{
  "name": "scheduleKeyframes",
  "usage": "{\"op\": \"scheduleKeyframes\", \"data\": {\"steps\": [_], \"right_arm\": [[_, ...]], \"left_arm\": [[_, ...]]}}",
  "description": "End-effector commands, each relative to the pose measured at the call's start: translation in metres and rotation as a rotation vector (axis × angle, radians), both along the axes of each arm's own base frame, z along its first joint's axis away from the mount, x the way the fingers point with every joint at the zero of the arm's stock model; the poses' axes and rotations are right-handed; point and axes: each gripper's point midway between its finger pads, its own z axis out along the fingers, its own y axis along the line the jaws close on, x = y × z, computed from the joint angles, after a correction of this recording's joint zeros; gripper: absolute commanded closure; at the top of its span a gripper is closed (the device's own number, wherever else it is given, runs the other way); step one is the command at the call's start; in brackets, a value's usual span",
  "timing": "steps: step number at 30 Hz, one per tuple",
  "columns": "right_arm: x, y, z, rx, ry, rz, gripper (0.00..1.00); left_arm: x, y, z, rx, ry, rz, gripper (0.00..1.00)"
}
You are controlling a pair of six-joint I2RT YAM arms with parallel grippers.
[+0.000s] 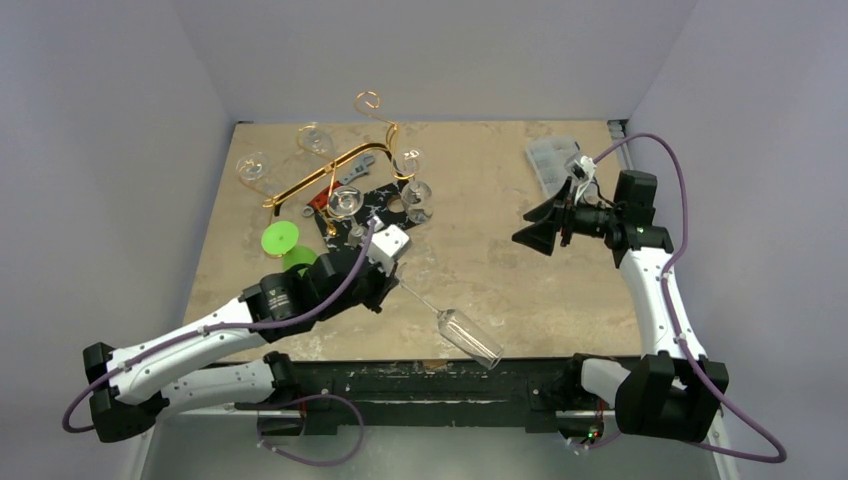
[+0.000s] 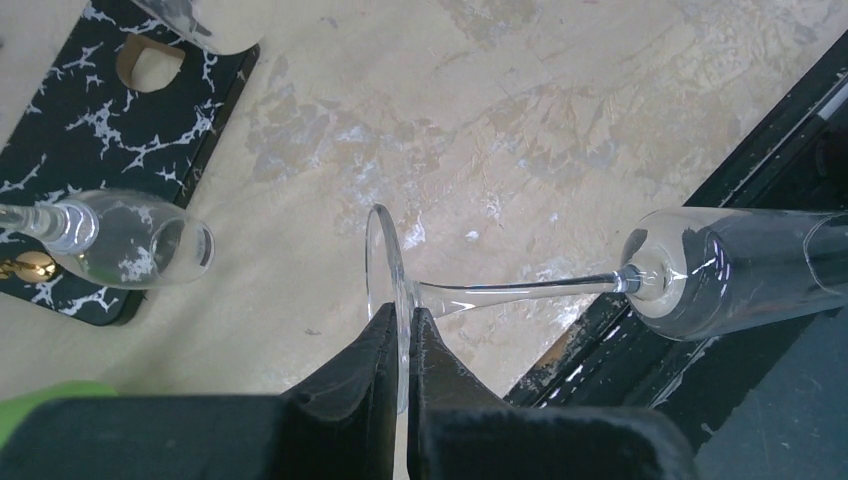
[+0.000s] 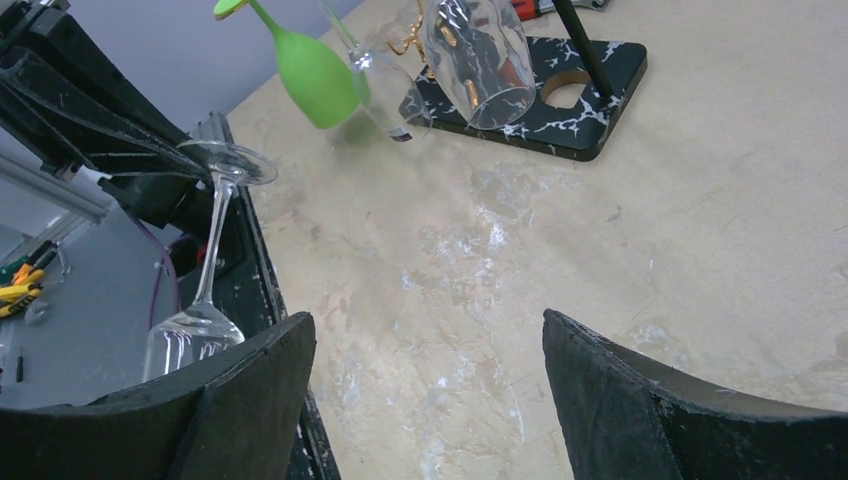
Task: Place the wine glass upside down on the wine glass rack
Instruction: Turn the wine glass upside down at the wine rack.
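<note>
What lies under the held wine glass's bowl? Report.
Beneath the wine glass bowl: the black rail along the table edge. The left pincer hides nearby tabletop.

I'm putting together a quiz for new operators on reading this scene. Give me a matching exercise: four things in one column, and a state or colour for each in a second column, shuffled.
Things
1. left gripper
2. right gripper
3. wine glass
4. wine glass rack

States
A. gold wire with curled loops
B. open, holding nothing
C. clear, tipped on its side
D. shut on a glass foot

Pairs: 1-D, 2-B, 3-C, 4-A
</note>
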Motion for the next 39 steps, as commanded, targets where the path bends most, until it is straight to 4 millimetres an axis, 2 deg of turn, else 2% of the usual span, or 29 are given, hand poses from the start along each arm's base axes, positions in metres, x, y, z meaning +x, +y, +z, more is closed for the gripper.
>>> {"op": "scheduleKeyframes", "data": {"steps": [1, 11, 28, 39], "right_arm": [[-0.004, 0.002, 0.011, 0.020, -0.053, 0.031, 0.18], [-0.006, 0.003, 0.012, 0.028, -0.054, 0.043, 0.17], [-0.013, 0.007, 0.013, 0.069, -0.040, 0.086, 0.16], [-0.022, 0.015, 0.010, 0.120, -0.019, 0.143, 0.14]], "left_arm": [[0.013, -0.013, 0.045, -0.005, -0.167, -0.007, 1.00], [0.018, -0.026, 0.057, 0.114, -0.274, -0.055, 1.00], [0.027, -0.038, 0.083, 0.196, -0.395, -0.122, 1.00], [0.032, -0.062, 0.091, 0.192, -0.421, -0.164, 1.00]]}}
